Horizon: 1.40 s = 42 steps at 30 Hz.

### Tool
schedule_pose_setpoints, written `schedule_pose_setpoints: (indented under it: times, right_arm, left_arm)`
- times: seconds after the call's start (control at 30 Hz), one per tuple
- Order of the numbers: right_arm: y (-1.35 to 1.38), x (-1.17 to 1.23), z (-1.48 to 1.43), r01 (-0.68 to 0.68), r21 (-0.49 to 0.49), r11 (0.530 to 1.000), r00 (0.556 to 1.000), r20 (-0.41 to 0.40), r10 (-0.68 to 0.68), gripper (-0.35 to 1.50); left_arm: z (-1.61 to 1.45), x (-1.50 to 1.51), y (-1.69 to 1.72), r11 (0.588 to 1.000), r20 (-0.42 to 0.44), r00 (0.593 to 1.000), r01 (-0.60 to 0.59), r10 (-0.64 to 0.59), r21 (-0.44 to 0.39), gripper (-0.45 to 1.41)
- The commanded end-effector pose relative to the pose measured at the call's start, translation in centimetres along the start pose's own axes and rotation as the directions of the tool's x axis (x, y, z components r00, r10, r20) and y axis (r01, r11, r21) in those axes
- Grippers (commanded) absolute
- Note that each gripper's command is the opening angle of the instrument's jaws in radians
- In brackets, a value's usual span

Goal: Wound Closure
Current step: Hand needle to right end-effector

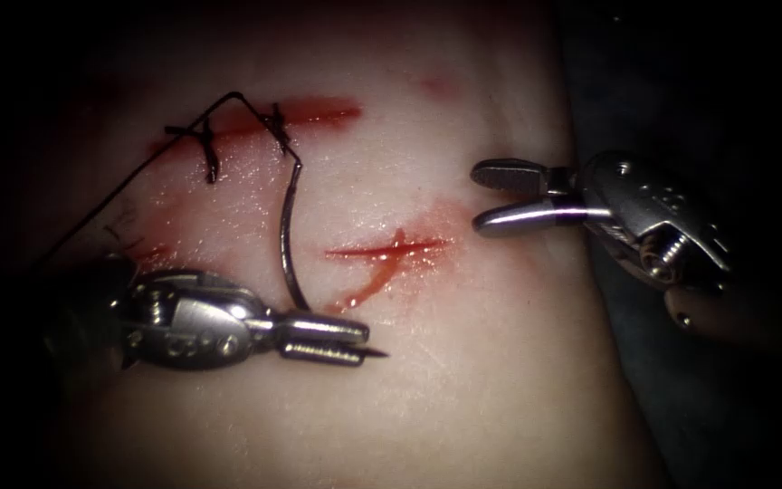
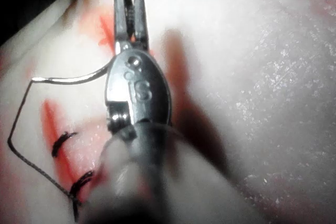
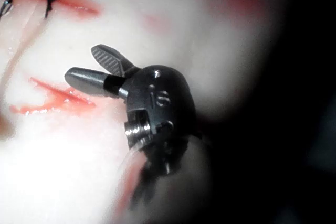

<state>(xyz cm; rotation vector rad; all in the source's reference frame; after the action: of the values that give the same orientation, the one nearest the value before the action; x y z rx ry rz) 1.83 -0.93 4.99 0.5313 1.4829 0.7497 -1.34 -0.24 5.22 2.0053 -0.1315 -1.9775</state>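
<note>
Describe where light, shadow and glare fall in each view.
Endoscope view: light pools on the tissue's middle, edges dark; glare on the left tool, shut on the needle near its tip, needle out of the tissue; right tool open, holding nothing. Left wrist view: the tool throws a shadow on the tissue. Right wrist view: tissue brightly lit, darkness beyond it.

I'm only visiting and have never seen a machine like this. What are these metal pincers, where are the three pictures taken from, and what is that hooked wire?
This is a surgical practice robot with two thin arms. One picture looks down from an endoscope; the other two come from cameras riding on each arm. The pale surface is the tissue, pork belly, with an open cut and red fluid around it. Above lies a stitched cut with dark thread. The left claw is shut on the curved needle near its point; the needle lies outside the tissue, left of the open cut. The right claw is open, holding nothing.
</note>
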Motion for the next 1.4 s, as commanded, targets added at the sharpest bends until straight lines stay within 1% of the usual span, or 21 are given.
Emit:
schedule_pose_setpoints:
  times: [0.03,0.07,0.1,0.17,0.33,0.47,0.53,0.83,0.9,0.97,1.03,1.13,1.23,1.4]
  right_arm:
    - [0.07,-0.05,0.16,-0.017,0.031,0.999,1.000,-0.020,0.017,0.31]
    - [0.08,-0.07,0.20,-0.026,0.049,0.998,0.999,-0.040,0.028,0.31]
    - [0.10,-0.11,0.28,-0.052,0.090,0.995,0.997,-0.056,0.057,0.35]
    - [0.12,-0.16,0.40,-0.076,0.137,0.988,0.993,-0.074,0.087,0.37]
    - [0.13,-0.22,0.56,-0.091,0.150,0.984,0.991,-0.082,0.105,0.42]
    - [0.11,-0.24,0.67,-0.101,0.161,0.982,0.989,-0.091,0.116,0.60]
    - [0.10,-0.24,0.72,-0.107,0.171,0.979,0.987,-0.100,0.125,0.63]
    - [0.15,-0.23,0.90,-0.168,0.229,0.959,0.973,-0.120,0.199,0.63]
    - [0.18,-0.25,0.98,-0.194,0.222,0.955,0.967,-0.117,0.224,0.63]
    - [0.20,-0.27,1.05,-0.228,0.203,0.952,0.960,-0.116,0.255,0.72]
    - [0.20,-0.28,1.09,-0.233,0.200,0.952,0.959,-0.117,0.259,0.73]
    - [0.17,-0.29,1.15,-0.246,0.205,0.947,0.952,-0.133,0.276,0.72]
    - [0.13,-0.31,1.24,-0.270,0.222,0.937,0.945,-0.127,0.302,0.68]
    - [0.05,-0.33,1.32,-0.292,0.271,0.917,0.932,-0.136,0.336,0.65]
  left_arm:
    - [0.04,-0.06,-0.05,1.000,-0.011,1.000,-0.022,0.021,-0.004,-0.45]
    - [0.04,-0.05,-0.07,0.999,-0.028,0.999,-0.036,0.035,-0.003,-0.45]
    - [0.03,-0.04,-0.11,0.999,-0.050,0.997,-0.054,0.054,-0.002,-0.45]
    - [0.02,-0.02,-0.17,0.996,-0.076,0.993,-0.089,0.089,0.006,-0.45]
    - [0.00,0.02,-0.21,0.991,-0.089,0.987,-0.129,0.130,0.022,-0.45]
    - [0.00,0.04,-0.20,0.990,-0.096,0.986,-0.137,0.138,0.024,-0.45]
    - [0.01,0.06,-0.19,0.989,-0.123,0.981,-0.146,0.147,0.019,-0.45]
    - [0.02,0.10,-0.20,0.983,-0.170,0.968,-0.182,0.183,0.017,-0.45]
    - [0.02,0.12,-0.21,0.979,-0.163,0.965,-0.203,0.205,0.024,-0.45]
    - [0.02,0.15,-0.22,0.976,-0.159,0.962,-0.218,0.220,0.031,-0.45]
    - [0.03,0.17,-0.23,0.975,-0.153,0.963,-0.221,0.224,0.033,-0.45]
    - [0.02,0.17,-0.25,0.972,-0.153,0.960,-0.232,0.234,0.034,-0.45]
    - [0.02,0.17,-0.25,0.972,-0.153,0.960,-0.231,0.234,0.035,-0.45]
    - [0.03,0.17,-0.25,0.972,-0.152,0.960,-0.231,0.234,0.035,-0.45]
